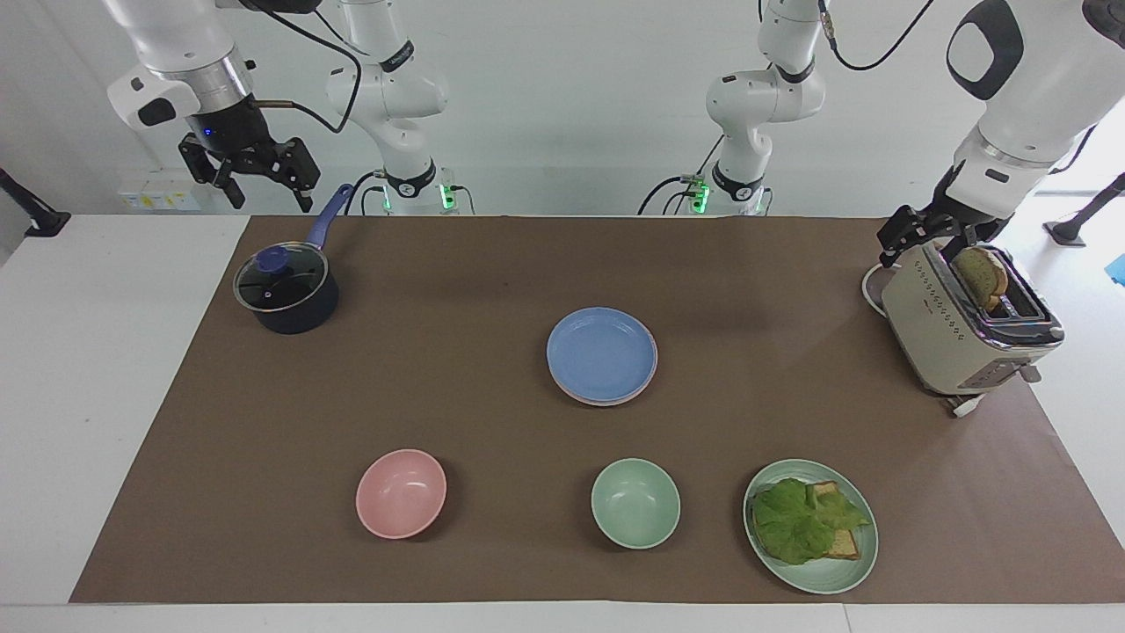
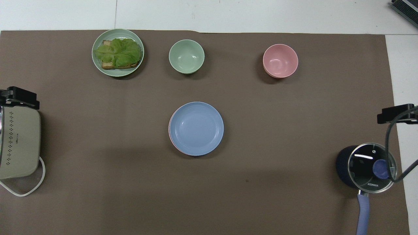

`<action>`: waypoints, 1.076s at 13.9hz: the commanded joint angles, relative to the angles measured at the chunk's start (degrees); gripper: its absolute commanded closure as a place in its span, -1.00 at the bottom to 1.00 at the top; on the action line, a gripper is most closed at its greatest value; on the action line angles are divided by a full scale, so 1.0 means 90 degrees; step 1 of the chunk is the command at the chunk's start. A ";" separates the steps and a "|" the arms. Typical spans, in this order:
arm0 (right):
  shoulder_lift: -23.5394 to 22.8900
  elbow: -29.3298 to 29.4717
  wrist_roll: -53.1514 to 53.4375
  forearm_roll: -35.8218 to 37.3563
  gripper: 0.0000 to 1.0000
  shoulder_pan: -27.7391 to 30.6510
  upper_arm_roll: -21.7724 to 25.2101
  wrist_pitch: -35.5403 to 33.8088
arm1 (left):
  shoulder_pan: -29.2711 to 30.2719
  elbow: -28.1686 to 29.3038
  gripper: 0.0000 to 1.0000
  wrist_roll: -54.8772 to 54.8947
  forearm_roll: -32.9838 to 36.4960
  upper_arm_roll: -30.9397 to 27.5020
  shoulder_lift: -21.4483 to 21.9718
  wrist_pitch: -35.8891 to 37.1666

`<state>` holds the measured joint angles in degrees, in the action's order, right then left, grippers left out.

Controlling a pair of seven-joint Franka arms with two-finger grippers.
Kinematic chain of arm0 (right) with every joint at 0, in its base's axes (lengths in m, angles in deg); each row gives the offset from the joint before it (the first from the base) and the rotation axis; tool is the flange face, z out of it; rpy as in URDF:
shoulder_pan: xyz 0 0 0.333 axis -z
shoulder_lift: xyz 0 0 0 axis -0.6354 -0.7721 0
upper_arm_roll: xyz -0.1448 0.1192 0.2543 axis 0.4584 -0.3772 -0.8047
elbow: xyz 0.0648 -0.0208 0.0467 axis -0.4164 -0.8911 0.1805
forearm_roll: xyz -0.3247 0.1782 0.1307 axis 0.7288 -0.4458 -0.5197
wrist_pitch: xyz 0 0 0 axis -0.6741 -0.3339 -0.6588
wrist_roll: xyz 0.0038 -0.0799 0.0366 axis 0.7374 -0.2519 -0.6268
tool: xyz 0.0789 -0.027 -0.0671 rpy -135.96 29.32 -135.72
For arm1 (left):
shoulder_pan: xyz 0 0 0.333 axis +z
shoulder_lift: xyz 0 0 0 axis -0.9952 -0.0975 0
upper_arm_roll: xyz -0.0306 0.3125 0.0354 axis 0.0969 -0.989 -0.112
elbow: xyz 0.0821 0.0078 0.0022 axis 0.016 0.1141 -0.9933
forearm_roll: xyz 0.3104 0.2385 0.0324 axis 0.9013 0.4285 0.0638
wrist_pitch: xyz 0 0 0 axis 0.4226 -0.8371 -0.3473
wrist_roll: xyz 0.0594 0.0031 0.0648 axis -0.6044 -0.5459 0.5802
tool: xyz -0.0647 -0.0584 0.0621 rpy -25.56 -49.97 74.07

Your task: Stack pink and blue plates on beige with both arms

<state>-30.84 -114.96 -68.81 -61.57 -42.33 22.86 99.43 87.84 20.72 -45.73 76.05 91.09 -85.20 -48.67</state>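
Blue plate (image 1: 602, 353): round, shallow, flat atop the stack, mid-table.
Pink plate (image 1: 587, 400): beneath it, only its rim showing.

A: Count on the brown mat (image 1: 439, 387)?

B: Two stacked round matte plates visible: blue plate (image 1: 601, 353) over pink plate (image 1: 606, 400). One green plate with lettuce toast (image 1: 813, 576). Two bowls: pink bowl (image 1: 401, 492), green bowl (image 1: 635, 503).

A: Appliances?

B: One lidded dark saucepan (image 1: 286, 294), one beige toaster (image 1: 954, 338).
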 commanded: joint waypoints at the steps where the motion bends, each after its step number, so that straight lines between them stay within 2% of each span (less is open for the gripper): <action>1: 0.0054 -0.0066 -0.0178 0.0035 -1.00 0.0017 -0.0016 -0.0082 | 0.0067 0.0117 -1.00 0.0053 0.0027 0.0029 0.0103 -0.0010; 15: 0.0161 -0.0242 -0.0120 -0.0004 -1.00 0.0017 -0.0016 -0.0024 | 0.0067 0.0117 -1.00 0.0053 0.0027 0.0029 0.0103 -0.0010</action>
<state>-30.78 -115.60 -68.81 -61.57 -42.33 22.85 99.33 87.84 20.72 -45.73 76.05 91.09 -85.20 -48.67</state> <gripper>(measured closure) 0.000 0.000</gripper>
